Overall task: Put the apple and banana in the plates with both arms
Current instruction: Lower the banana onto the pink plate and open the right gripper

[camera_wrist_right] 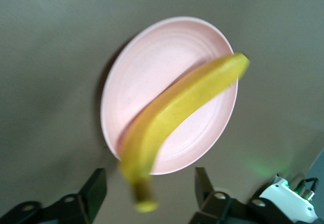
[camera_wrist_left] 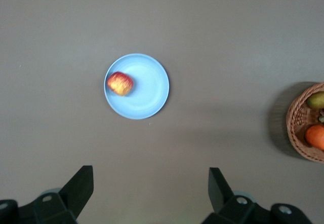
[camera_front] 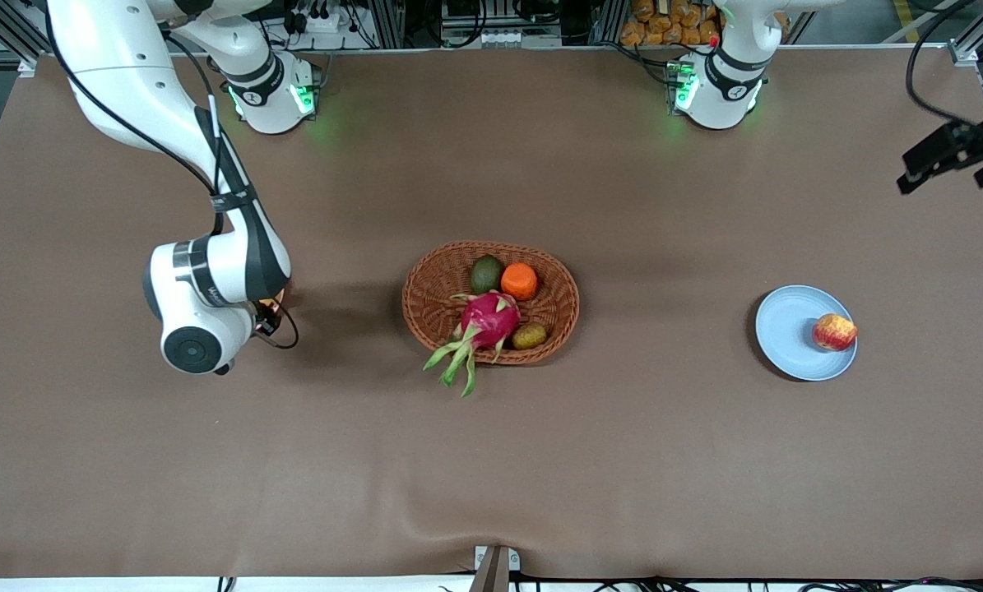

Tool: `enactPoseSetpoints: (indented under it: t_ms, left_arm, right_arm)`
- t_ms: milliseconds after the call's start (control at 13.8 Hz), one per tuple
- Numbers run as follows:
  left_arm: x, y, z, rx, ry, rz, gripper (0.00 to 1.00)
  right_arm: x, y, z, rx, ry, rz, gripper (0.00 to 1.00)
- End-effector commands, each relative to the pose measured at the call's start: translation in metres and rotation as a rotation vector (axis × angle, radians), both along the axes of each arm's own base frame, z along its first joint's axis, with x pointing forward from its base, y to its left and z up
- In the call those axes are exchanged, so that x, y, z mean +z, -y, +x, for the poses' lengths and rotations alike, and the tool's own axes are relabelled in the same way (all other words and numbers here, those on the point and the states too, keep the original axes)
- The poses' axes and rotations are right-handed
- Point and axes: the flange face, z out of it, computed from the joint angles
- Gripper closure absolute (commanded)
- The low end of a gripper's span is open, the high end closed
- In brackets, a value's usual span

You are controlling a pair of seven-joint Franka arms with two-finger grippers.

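Observation:
The red and yellow apple [camera_front: 834, 332] [camera_wrist_left: 120, 83] sits on the light blue plate [camera_front: 787, 329] [camera_wrist_left: 147, 89], close to its rim. High over the left arm's end of the table hangs my left gripper [camera_front: 956, 152] [camera_wrist_left: 150, 177], open and empty. The yellow banana [camera_wrist_right: 177, 107] is falling onto the pale pink plate [camera_wrist_right: 147, 67], and its stem end sticks out past the rim. That end is between the spread fingers of my right gripper [camera_wrist_right: 149, 181], which is open and touches nothing. In the front view the right arm's wrist [camera_front: 203, 304] hides the banana, the pink plate and the gripper.
A brown wicker basket [camera_front: 425, 279] [camera_wrist_left: 304, 133] in the middle of the table holds a magenta dragon fruit [camera_front: 487, 321], an orange [camera_front: 519, 280], an avocado [camera_front: 485, 273] and a small brownish fruit [camera_front: 529, 335]. Brown cloth covers the table.

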Motion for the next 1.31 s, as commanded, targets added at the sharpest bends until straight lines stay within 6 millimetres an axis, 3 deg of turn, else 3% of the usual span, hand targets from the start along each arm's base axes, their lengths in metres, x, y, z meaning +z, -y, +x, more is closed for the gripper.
enactPoseSetpoints:
  t_ms: [0, 218, 363, 581, 726, 1017, 1162, 1235]
  left_arm:
    - [0.012, 0.003, 0.019, -0.009, 0.025, -0.006, 0.00]
    - [0.012, 0.001, 0.019, 0.020, 0.021, -0.023, 0.00]
    - [0.007, -0.017, 0.021, 0.066, 0.013, -0.070, 0.00]
    - [0.006, -0.017, 0.022, 0.072, 0.012, -0.071, 0.00]
    - [0.006, -0.018, 0.023, 0.073, 0.012, -0.061, 0.00]
    - [0.006, -0.018, 0.022, 0.062, 0.012, -0.059, 0.00]
    - [0.005, -0.020, 0.022, 0.061, 0.011, -0.059, 0.00]
    - [0.004, -0.021, 0.022, 0.061, 0.008, -0.059, 0.00]
  right_arm:
    - [0.045, -0.002, 0.023, 0.000, 0.062, 0.013, 0.00]
    - [0.104, -0.024, 0.041, 0.022, 0.123, 0.035, 0.00]
    - [0.157, -0.058, 0.043, 0.073, 0.193, 0.065, 0.00]
    - [0.236, -0.092, 0.044, 0.169, 0.328, 0.171, 0.00]
    - [0.285, -0.091, 0.034, 0.263, 0.384, 0.237, 0.00]
    - [0.369, -0.062, 0.006, 0.355, 0.435, 0.309, 0.00]
    - [0.403, -0.041, -0.003, 0.404, 0.468, 0.324, 0.00]
    - [0.425, -0.018, -0.011, 0.432, 0.501, 0.345, 0.00]
